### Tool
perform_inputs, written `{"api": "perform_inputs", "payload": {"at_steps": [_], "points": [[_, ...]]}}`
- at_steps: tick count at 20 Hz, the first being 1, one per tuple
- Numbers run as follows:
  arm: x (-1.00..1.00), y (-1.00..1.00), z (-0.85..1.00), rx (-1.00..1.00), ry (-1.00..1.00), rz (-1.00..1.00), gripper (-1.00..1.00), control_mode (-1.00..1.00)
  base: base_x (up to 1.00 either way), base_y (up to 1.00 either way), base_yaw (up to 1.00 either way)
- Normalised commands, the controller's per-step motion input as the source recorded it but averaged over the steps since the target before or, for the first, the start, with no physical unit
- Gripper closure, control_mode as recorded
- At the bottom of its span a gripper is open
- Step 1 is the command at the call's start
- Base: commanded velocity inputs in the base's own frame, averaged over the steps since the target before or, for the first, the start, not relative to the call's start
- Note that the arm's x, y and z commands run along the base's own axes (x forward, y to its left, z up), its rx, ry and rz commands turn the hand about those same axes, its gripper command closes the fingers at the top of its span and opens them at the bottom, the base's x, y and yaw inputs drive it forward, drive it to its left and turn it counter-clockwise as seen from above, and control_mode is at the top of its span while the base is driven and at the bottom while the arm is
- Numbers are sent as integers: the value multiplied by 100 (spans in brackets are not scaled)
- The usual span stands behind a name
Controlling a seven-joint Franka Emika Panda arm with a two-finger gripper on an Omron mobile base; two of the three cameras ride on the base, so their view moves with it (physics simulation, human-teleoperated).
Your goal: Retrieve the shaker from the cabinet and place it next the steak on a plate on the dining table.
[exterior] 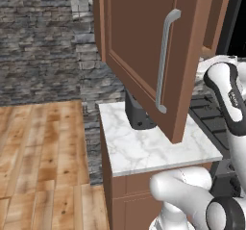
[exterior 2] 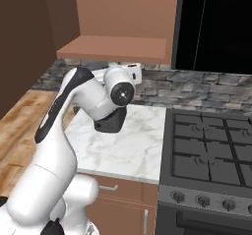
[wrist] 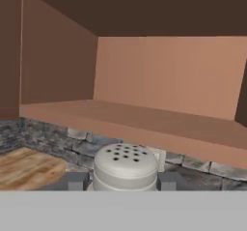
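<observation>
The shaker (wrist: 126,166) sits clamped between my fingertips (wrist: 73,180), its perforated domed top facing the hand camera, so my gripper (wrist: 123,182) is closed on it. It hangs just outside the open cabinet (wrist: 144,75), below and in front of the bare shelf. Beneath lie the small marble counter (exterior: 144,149) and, beside it, the stove (exterior 2: 211,150). The swung-open cabinet door (exterior: 144,51) stands close on my left; I judge that a careless turn toward the dining table could clip it and jar the shaker loose.
</observation>
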Motion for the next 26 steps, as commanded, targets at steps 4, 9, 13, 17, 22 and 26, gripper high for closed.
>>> {"api": "perform_inputs", "payload": {"at_steps": [4,9,13,17,22,26], "points": [[-98,14,-15,1,0,20,100,-100,0,0,0],[-75,5,-14,5,0,18,100,-100,0,0,0],[-96,18,0,8,0,10,100,-100,0,0,0],[-100,31,-1,20,-3,-3,100,-100,0,0,0],[-100,39,-2,12,-9,-9,100,-100,0,0,0],[-100,47,0,11,-15,-6,100,-100,0,0,0]]}}
